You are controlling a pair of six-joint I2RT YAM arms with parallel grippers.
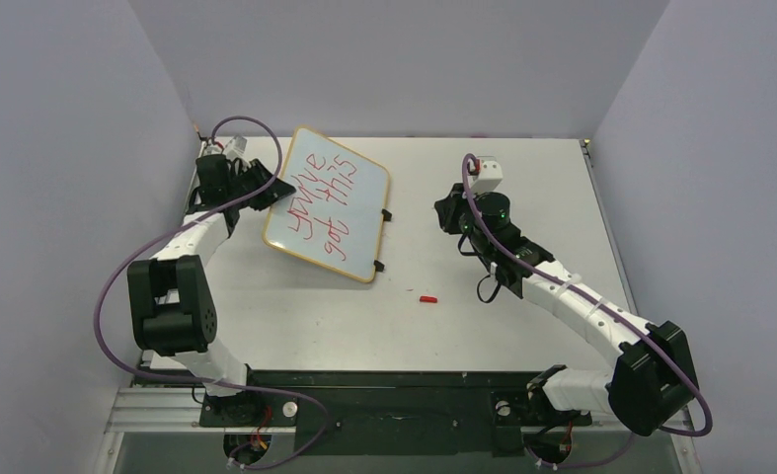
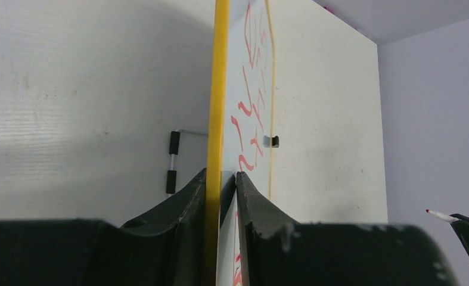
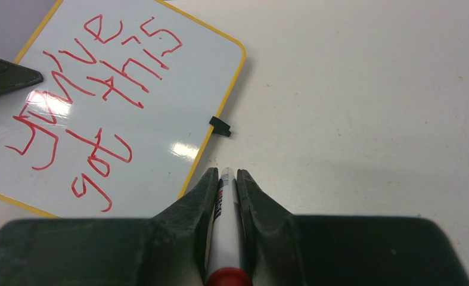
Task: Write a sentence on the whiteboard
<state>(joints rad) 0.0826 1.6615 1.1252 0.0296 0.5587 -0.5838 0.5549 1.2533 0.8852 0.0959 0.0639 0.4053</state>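
The whiteboard (image 1: 349,232) lies back left on the table, yellow-framed, its left edge raised. The sentence (image 1: 325,202) in red reads "you've got this" in two lines (image 3: 95,89). My left gripper (image 1: 271,188) straddles the board's left edge (image 2: 217,89). One finger rests against the frame and a thin gap shows at the other, so it is open (image 2: 221,174). My right gripper (image 1: 448,212) hovers just right of the board, shut on a white marker (image 3: 226,226) that lies lengthwise between its fingers (image 3: 227,174).
A small red cap (image 1: 427,298) lies on the table between the arms. Two black clips (image 1: 385,215) stick out of the board's right edge. A wire stand (image 2: 173,161) shows behind the board. Grey walls close in left, back and right.
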